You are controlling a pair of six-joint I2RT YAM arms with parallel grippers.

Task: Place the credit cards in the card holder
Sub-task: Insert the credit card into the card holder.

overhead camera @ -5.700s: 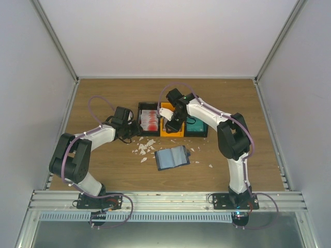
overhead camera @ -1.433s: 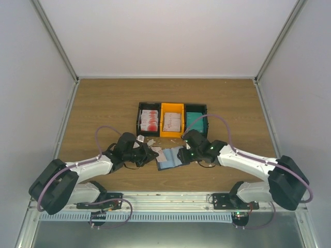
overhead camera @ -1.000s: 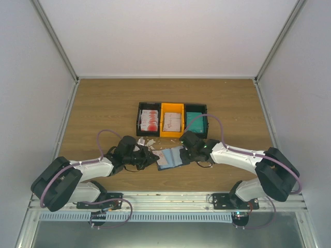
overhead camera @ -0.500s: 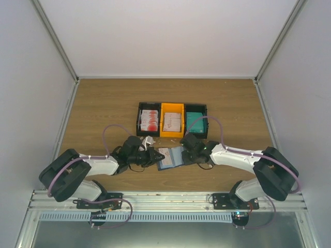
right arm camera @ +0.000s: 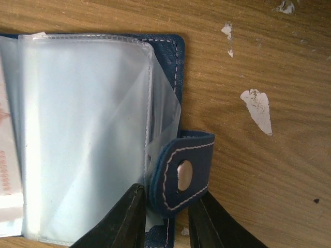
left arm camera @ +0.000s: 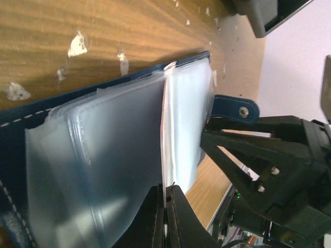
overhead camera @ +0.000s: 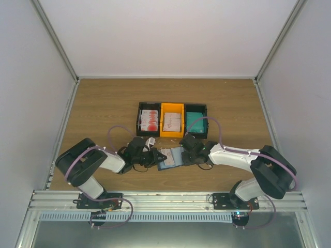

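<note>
Open card holder [overhead camera: 170, 157] lies on table [overhead camera: 103, 103], near the bins [overhead camera: 172, 120]. left gripper [left arm camera: 165, 199] is pinched tight on a credit card [left arm camera: 165, 134] (edge-on, between clear sleeves [left arm camera: 119, 155]). right gripper [right arm camera: 166, 212] is partly open around the clasp strap [right arm camera: 181, 175].

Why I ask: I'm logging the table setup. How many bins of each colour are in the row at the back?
Black: 2, the left bin and the right bin
Orange: 1, the middle bin
Total: 3 bins
</note>
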